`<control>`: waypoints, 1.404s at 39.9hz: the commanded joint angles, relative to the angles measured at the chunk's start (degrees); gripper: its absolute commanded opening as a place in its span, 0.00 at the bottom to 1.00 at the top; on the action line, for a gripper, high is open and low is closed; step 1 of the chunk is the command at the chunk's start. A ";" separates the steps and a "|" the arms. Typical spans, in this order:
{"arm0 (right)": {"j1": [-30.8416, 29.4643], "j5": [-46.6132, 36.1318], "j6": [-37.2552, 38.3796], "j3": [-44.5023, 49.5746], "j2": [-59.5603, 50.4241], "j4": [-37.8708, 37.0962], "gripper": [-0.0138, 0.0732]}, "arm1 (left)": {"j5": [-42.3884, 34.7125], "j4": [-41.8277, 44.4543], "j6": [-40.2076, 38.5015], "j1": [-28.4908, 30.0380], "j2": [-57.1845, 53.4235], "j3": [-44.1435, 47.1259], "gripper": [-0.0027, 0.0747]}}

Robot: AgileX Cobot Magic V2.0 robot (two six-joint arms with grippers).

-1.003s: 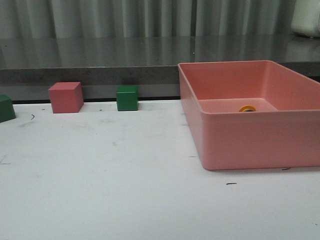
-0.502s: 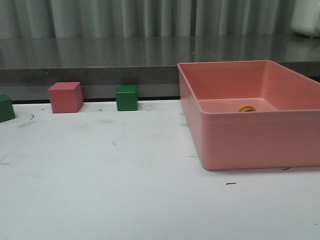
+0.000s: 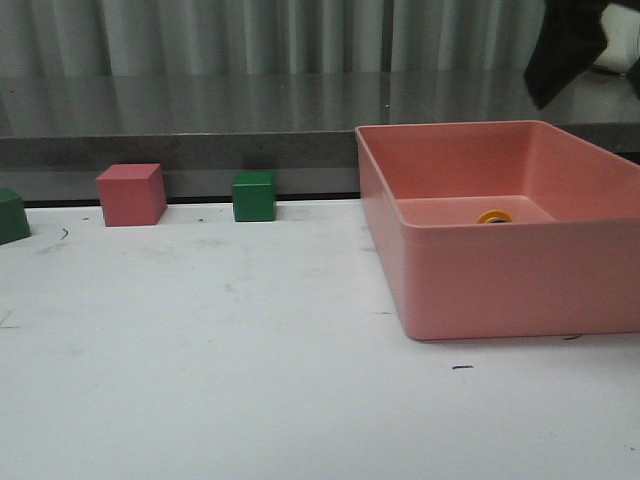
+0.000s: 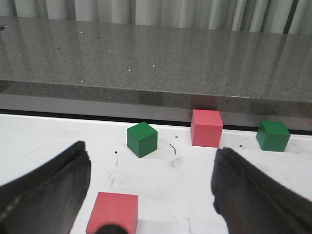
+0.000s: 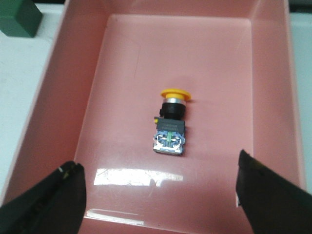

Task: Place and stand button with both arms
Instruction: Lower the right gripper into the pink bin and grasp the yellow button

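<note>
Your left hand (image 4: 151, 195) is hovering released over the desk (image 3: 200, 380), near 2 green cubes (image 4: 142, 139) and 2 pink cubes (image 4: 206, 127). Your right hand (image 5: 158, 195) is hanging released above the pink bin (image 5: 63, 97), where the button (image 5: 171, 123) is lying on its side.

Yellow-capped button (image 5: 170, 124) lying on its side

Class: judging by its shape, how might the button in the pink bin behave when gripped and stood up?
The button looks rigid, so probably no flexing. Its blocky body should resist rolling, though the round yellow cap might pivot it. Stood on end, it seems top-heavy and could tip.
</note>
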 commanded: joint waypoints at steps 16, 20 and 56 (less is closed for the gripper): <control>0.07 4.31 6.00 -16.42 20.40 0.71 0.90 | -4.74 -0.38 -0.62 -0.02 0.68 -2.21 0.67; 0.07 5.22 6.36 -18.68 23.72 0.71 0.89 | -4.74 -0.38 -0.62 -0.02 0.68 -2.21 0.67; 0.07 10.24 6.41 -26.23 32.33 0.71 0.50 | -4.62 -0.38 -0.62 -0.02 0.68 -2.21 0.67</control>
